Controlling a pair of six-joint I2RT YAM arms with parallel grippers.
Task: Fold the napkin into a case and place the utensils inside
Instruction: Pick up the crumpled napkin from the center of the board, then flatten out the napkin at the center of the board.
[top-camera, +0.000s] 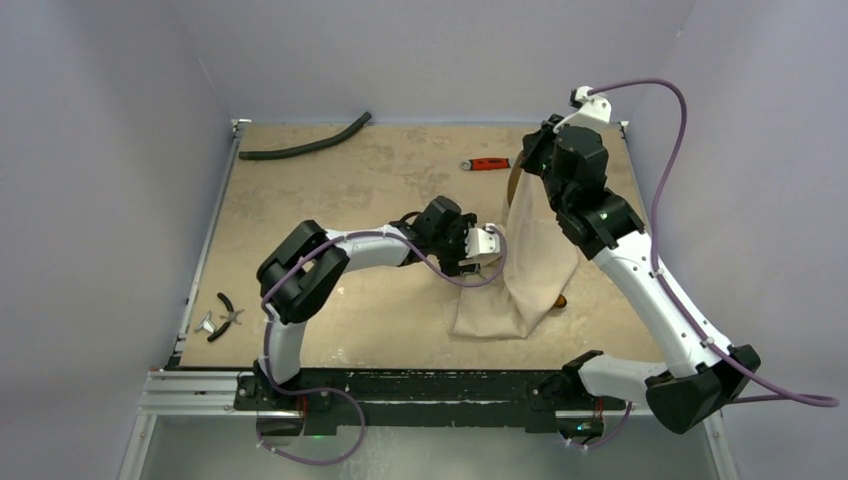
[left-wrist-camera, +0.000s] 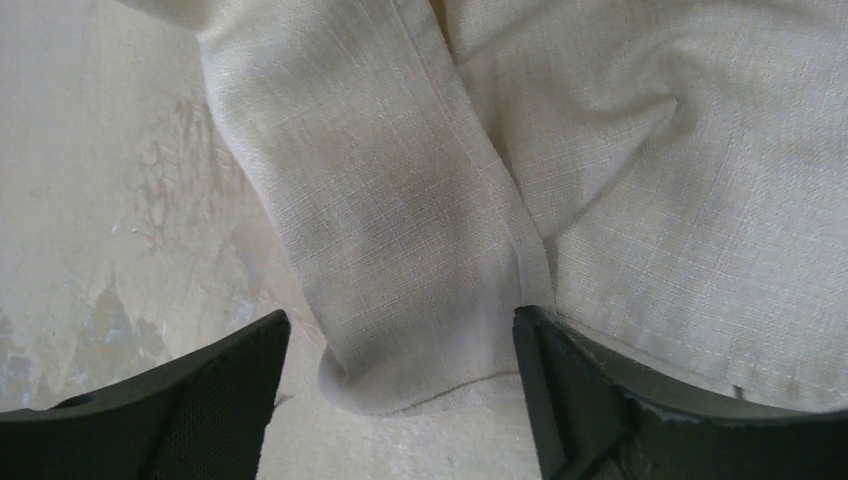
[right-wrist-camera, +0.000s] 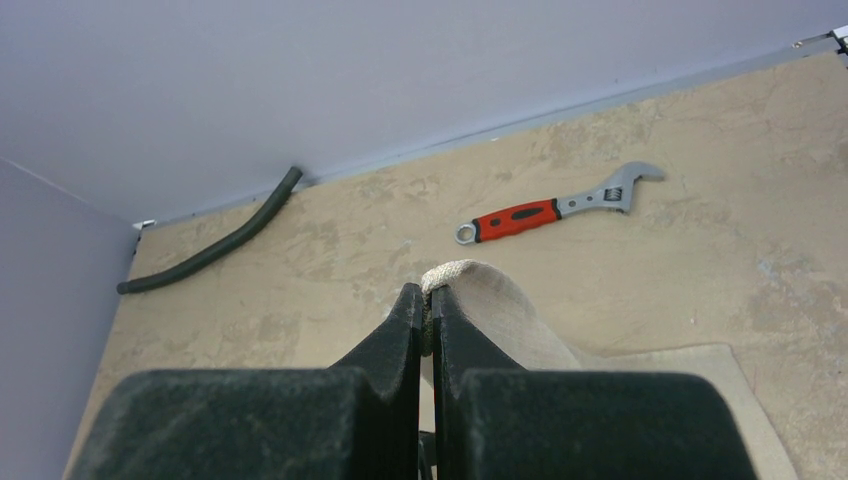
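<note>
The cream napkin lies partly on the table, and its far end is lifted up to my right gripper. In the right wrist view that gripper is shut on a bunched corner of the napkin. My left gripper is at the napkin's left edge. Its wrist view shows it open, its fingers standing either side of a loose fold of napkin without touching it. A small brass-coloured tip peeks out at the napkin's right edge. The utensils are otherwise hidden.
A red-handled wrench lies on the table just behind the napkin. A curved black hose rests along the back left. Black pliers sit near the front left edge. Walls close in the table on three sides.
</note>
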